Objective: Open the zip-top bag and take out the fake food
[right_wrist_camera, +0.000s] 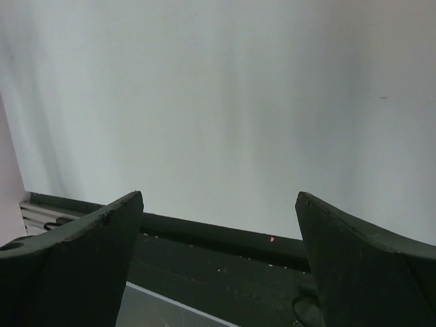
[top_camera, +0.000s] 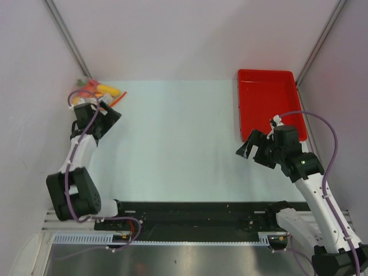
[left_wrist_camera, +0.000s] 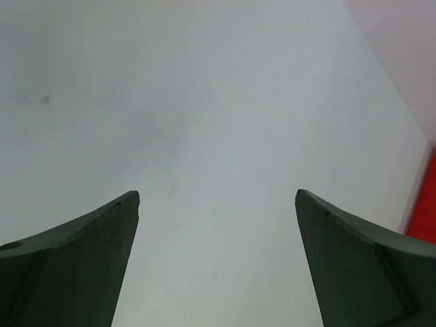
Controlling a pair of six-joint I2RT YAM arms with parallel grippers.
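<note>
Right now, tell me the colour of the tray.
Plain red, no pattern; the tray shows best in the top external view.

A shallow red rectangular plastic tray (top_camera: 265,98) lies in the far right corner of the pale, smooth table (top_camera: 178,138). A flat black strip (top_camera: 190,214) runs along the table's near edge, with a brushed grey metal surface (top_camera: 172,261) just beyond it.
</note>
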